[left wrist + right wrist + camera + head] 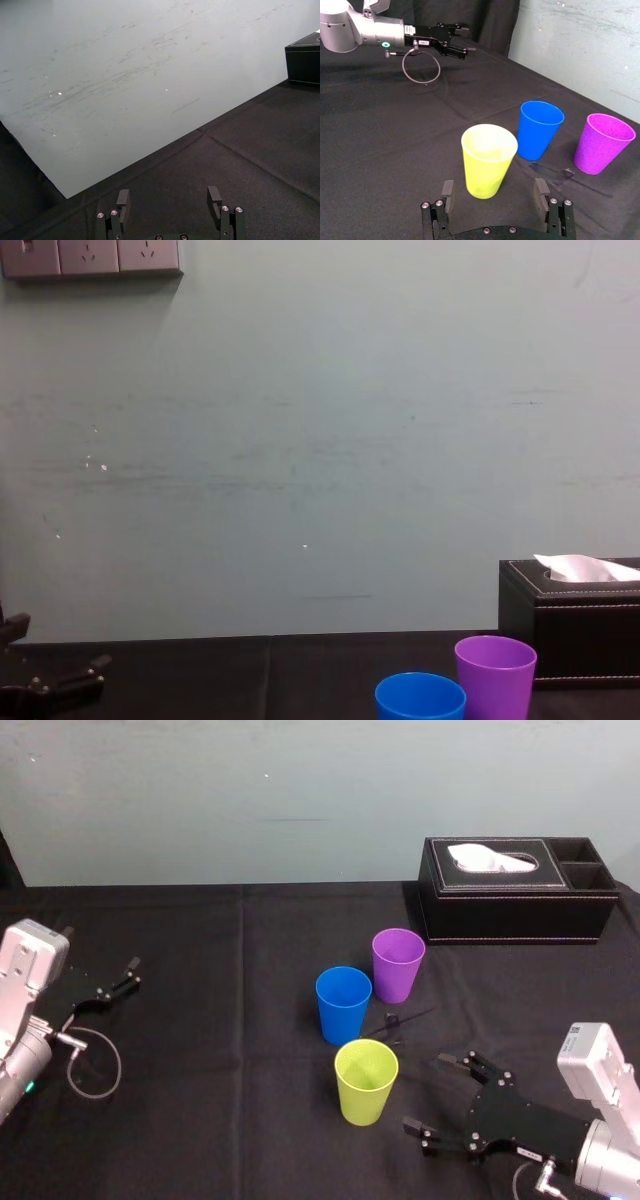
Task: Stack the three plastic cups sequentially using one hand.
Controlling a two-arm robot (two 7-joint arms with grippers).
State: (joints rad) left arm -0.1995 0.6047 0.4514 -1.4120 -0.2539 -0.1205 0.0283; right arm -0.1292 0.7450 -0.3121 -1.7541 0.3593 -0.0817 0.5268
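Front cup: the yellow-green cup (pixel 366 1080) stood upright on the black bench (pixel 200 1050), nearest to the robot, with its mouth up.
Middle cup: the blue cup (pixel 343 1004) stood upright just behind the yellow-green cup and a little to the left.
Back cup: the purple cup (pixel 397 964) stood upright just beside the blue cup, behind it and to the right, between it and the tissue box (pixel 515 905).
Stack: every cup stood alone, none was inside another.
Working arm: the right gripper (pixel 428 1093) was low over the bench at the front right, just beside the yellow-green cup and pointing toward it.
Its jaws: wide open and holding nothing; the yellow-green cup was in front of the opening, not between the jaws.
Other arm: the left gripper (pixel 125 975) was at the far left of the bench, well apart from the cups; its jaws were open and empty.
Back right: the tissue box was black, near the wall, with white tissue coming out of its top.
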